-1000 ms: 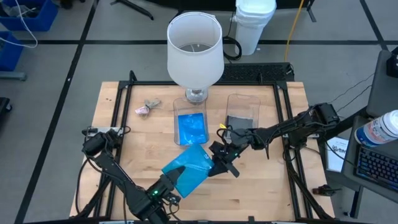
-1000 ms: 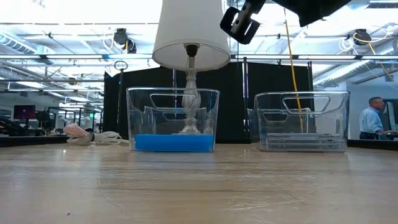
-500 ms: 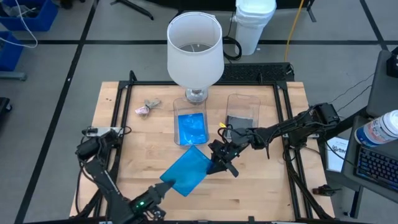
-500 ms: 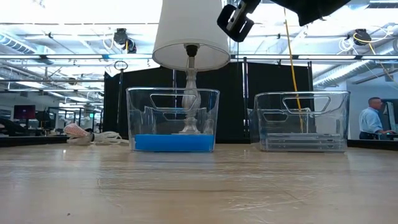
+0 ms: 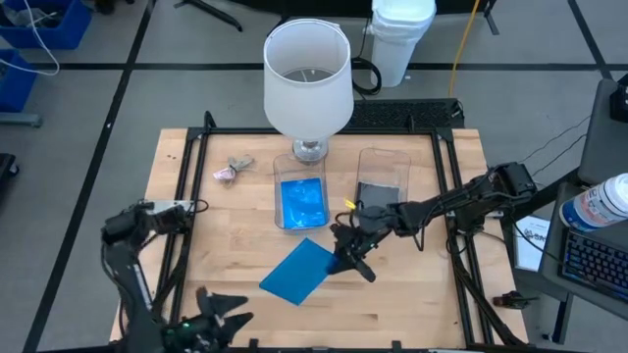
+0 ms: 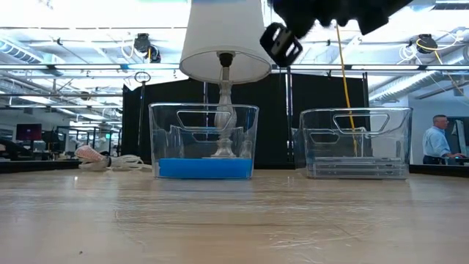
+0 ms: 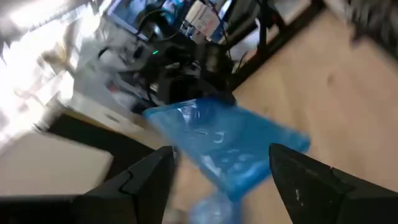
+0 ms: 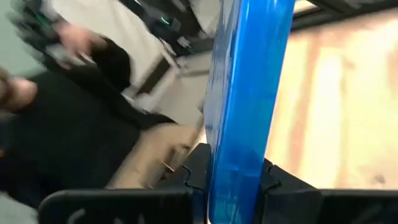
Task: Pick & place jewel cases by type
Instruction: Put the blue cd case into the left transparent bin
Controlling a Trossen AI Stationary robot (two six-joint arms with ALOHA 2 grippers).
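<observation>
Released by the left tool since a second ago: blue jewel case now carried only by the right tool, which pinches its near-right edge, fingers closed on the thin rim. Hangs above the surface, in front of the left tub, which already holds blue cases; tilted rather than flat, seen edge-on from the right wrist. Left tool pulled back toward the near-left corner of the surface, jaws spread wide and empty, its fingers framing the case from a distance in the left wrist view.

Judged light, thin and rigid; hard glossy plastic, likely slippery between narrow pads and prone to swing or pivot when gripped at one edge only. Probably brittle at hinge and corners, so a gentle set-down rather than a drop. Best hold: across the thickness near the middle of one edge, or close to the spine.

Second tub to the right holds grey cases. Small pinkish lump well apart at the far left.

Hard to make out: exact contact of the right pads, blurred in both wrist views. Case itself out of the low view; only the right arm's end visible there. Number of cases stacked in each tub unclear. Lamp covers part of the blue tub's far end.
</observation>
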